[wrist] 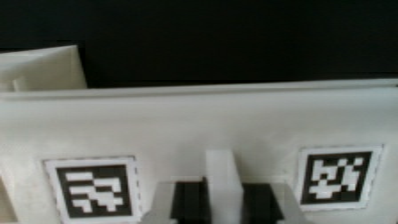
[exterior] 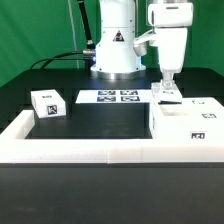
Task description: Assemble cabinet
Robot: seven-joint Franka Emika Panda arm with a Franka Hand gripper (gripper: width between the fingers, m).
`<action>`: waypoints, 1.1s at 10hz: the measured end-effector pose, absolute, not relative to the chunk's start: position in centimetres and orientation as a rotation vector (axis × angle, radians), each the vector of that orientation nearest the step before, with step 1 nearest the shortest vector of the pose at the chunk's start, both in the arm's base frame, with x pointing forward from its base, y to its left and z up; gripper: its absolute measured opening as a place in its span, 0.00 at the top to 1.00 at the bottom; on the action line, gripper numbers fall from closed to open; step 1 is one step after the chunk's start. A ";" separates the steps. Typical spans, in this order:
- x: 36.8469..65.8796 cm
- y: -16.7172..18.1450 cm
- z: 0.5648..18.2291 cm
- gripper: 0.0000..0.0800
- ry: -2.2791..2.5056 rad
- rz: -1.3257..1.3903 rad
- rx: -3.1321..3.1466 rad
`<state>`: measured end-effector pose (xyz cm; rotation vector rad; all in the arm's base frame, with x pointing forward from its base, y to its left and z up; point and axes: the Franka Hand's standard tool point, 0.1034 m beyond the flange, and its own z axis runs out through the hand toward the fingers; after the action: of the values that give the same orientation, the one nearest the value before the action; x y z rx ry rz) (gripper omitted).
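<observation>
The end effector (exterior: pixel 167 90) (wrist: pixel 222 206) points straight down on the exterior view's right side. In the wrist view its two dark fingers (wrist: pixel 187 203) stand a little apart with a narrow white rib (wrist: pixel 222 170) between them. They sit close on either side of the rib, and they press on it.

The rib belongs to a small block (exterior: pixel 169 98) (wrist: pixel 196 120), one of the cabinet's white pieces. In the wrist view this piece fills most of the picture, with one black-and-white tag (wrist: pixel 93 190) on one side of the fingers and another tag (wrist: pixel 338 178) on the other. Beyond its far edge lies the black table (wrist: pixel 231 40).

In the exterior view the small block sits just behind the cabinet's large box body (exterior: pixel 188 125), which rests on the table (exterior: pixel 100 122) near the front at the exterior view's right. Whether the two touch I cannot tell. The box body shows a tag on its front face.

Well apart, at the exterior view's left, lies another block (exterior: pixel 47 103) with a tag on its side. Between that one and the end effector, the marker board (exterior: pixel 108 97) lies flat in front of the arm's base (exterior: pixel 115 50). A low white rail (exterior: pixel 90 150) runs along the table's front and left, in from the edges.
</observation>
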<state>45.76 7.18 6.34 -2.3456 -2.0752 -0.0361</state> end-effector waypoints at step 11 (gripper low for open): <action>45.9 7.0 5.9 0.91 -2.078 -0.016 -2.328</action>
<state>45.87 6.98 5.92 -2.3282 -2.0783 -0.0159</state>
